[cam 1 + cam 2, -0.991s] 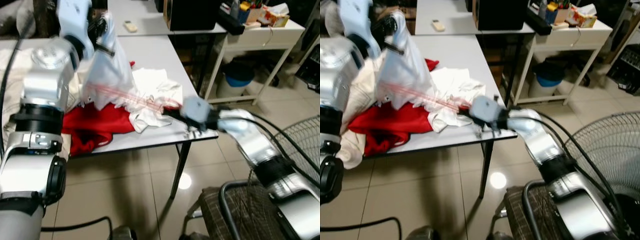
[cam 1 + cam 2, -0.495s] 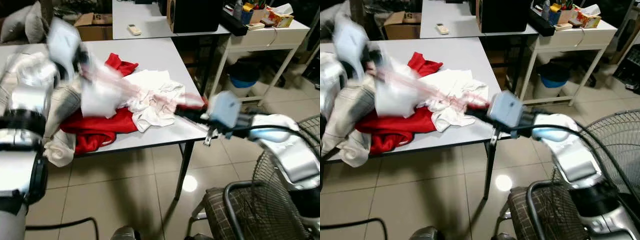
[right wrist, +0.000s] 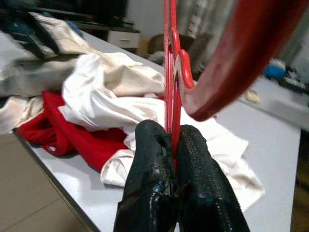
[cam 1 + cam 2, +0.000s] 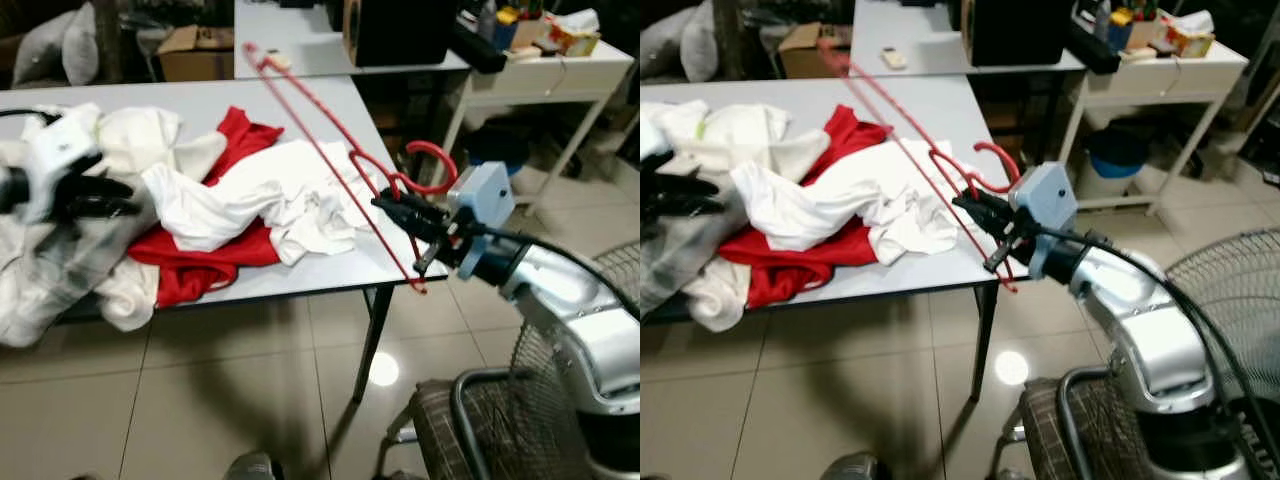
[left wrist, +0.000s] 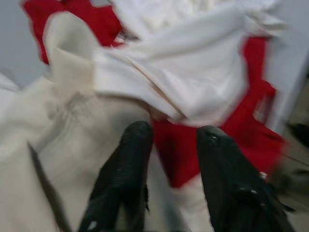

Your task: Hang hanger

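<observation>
Pinching one red hanger [image 4: 330, 150], right gripper [image 4: 392, 207].

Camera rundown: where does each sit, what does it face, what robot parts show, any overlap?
Left eye, right eye: head stereo pair, facing forward and down at the table; both arms show.
Left wrist: looks along the open left tool at the clothes.
Right wrist: looks along the right tool, shut on the red hanger.
Shared: hanger and clothes pile show in both eye views and the right wrist view.
</observation>
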Available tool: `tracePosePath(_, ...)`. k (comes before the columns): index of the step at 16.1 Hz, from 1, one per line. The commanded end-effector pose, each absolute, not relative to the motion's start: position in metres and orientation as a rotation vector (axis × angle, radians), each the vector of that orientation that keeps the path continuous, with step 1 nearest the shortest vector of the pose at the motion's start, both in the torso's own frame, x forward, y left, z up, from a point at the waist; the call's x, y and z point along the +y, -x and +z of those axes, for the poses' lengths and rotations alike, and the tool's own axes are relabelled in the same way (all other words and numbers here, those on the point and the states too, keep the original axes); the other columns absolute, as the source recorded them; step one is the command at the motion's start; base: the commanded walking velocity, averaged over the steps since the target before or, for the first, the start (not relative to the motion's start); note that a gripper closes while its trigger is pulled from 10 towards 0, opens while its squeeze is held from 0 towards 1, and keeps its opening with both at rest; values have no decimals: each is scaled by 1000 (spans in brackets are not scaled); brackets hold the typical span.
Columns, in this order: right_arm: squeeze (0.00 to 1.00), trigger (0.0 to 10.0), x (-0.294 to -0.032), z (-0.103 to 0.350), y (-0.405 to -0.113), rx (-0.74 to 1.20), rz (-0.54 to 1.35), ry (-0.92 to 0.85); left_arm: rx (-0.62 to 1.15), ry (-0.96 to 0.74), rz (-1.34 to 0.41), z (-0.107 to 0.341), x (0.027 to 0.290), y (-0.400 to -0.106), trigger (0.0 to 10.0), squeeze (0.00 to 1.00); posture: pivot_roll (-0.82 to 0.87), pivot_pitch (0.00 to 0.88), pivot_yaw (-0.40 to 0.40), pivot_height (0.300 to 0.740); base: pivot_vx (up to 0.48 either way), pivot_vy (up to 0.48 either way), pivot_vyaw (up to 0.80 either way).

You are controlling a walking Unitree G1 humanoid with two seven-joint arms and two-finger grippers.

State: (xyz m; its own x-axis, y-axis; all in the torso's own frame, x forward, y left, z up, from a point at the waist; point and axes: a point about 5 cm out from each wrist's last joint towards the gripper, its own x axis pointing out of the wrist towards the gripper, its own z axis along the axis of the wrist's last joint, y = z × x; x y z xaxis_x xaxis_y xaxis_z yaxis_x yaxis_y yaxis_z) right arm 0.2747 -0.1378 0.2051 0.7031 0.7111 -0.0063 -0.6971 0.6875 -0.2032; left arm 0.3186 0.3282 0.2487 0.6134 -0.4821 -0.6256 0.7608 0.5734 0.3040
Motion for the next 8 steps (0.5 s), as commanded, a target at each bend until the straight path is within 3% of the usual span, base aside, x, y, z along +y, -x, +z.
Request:
tracePosePath(1,0,10000,-144,207,-276,-73,725,169,478,-564,-819,264,326,-313,10000,1000,86,0,26,740,0,0,0)
tracePosePath(5,0,10000,-144,209,-278,-82,614,66,293,-373,-913,287,314,-304,10000,1000,87,0,11,740,0,0,0)
tracePosePath(7,0,10000,-148,211,-277,-126,450,-36,-14,-267,-750,287,279,-322,10000,1000,86,0,-3,740,0,0,0)
tracePosePath(8,0,10000,-149,211,-275,-138,411,-49,-66,-240,-717,284,267,-325,10000,988,86,0,-1,740,0,0,0)
